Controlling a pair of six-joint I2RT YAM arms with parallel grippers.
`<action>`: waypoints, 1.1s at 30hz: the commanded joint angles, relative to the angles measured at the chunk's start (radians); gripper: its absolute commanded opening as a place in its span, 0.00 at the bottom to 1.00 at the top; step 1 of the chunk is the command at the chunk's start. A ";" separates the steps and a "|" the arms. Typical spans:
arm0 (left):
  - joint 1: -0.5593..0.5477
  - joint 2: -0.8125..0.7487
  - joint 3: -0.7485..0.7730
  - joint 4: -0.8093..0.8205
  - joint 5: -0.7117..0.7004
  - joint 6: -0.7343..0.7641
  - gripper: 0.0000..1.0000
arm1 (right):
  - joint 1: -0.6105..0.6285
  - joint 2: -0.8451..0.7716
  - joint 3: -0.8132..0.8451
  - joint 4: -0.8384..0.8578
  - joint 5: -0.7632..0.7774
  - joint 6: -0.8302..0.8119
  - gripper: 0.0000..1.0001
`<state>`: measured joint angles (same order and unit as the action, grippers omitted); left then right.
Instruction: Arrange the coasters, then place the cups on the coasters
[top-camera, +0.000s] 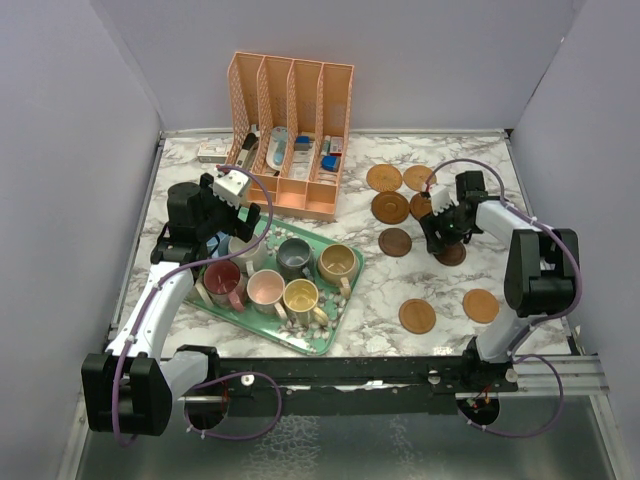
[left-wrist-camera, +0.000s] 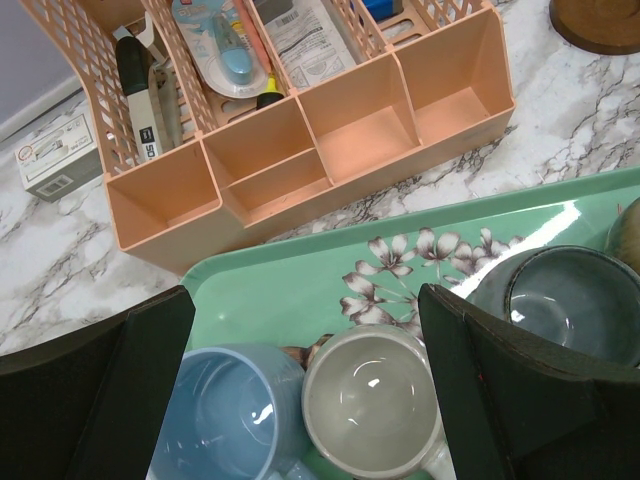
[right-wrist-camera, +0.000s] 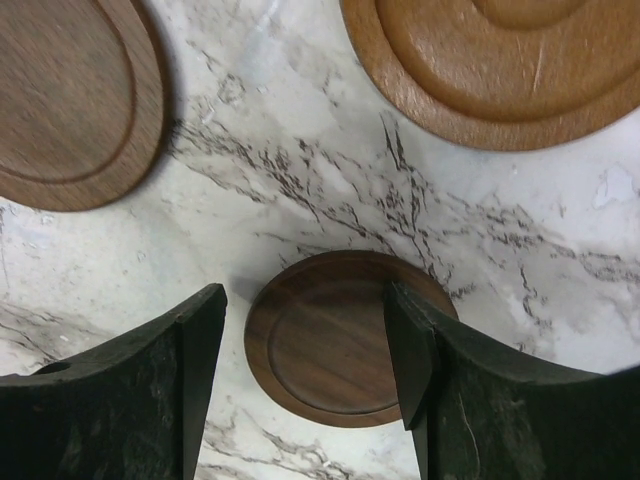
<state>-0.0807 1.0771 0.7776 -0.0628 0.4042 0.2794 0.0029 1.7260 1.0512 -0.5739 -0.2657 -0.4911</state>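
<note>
While the right gripper (right-wrist-camera: 305, 295) stands part-open, a dark coaster (right-wrist-camera: 330, 350) lies flat between its fingers, clear of the left one, its edge hidden behind the right. Bare table (right-wrist-camera: 330, 200) lies ahead. Left gripper (left-wrist-camera: 305, 295) gapes wide above blue mug (left-wrist-camera: 225, 410) and cream mug (left-wrist-camera: 370, 400) on the tray (left-wrist-camera: 300, 270).

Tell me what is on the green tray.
Seven mugs show: a maroon mug, pink mug, yellow mug, tan mug, grey-blue mug, cream mug and blue mug. The left arm covers the tray at its far-left corner from above; more may sit there.
</note>
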 joint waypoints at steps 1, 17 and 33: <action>-0.005 -0.009 -0.006 0.011 0.031 0.007 0.99 | 0.042 0.073 -0.006 -0.002 -0.049 0.023 0.64; -0.005 -0.003 -0.002 0.008 0.032 0.007 0.99 | 0.056 0.109 0.057 -0.020 -0.140 0.018 0.62; -0.005 -0.007 -0.004 0.006 0.029 0.012 0.99 | 0.066 0.133 0.081 0.013 -0.063 0.019 0.61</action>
<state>-0.0811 1.0775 0.7776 -0.0628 0.4046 0.2832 0.0536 1.8004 1.1362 -0.5537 -0.3561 -0.4828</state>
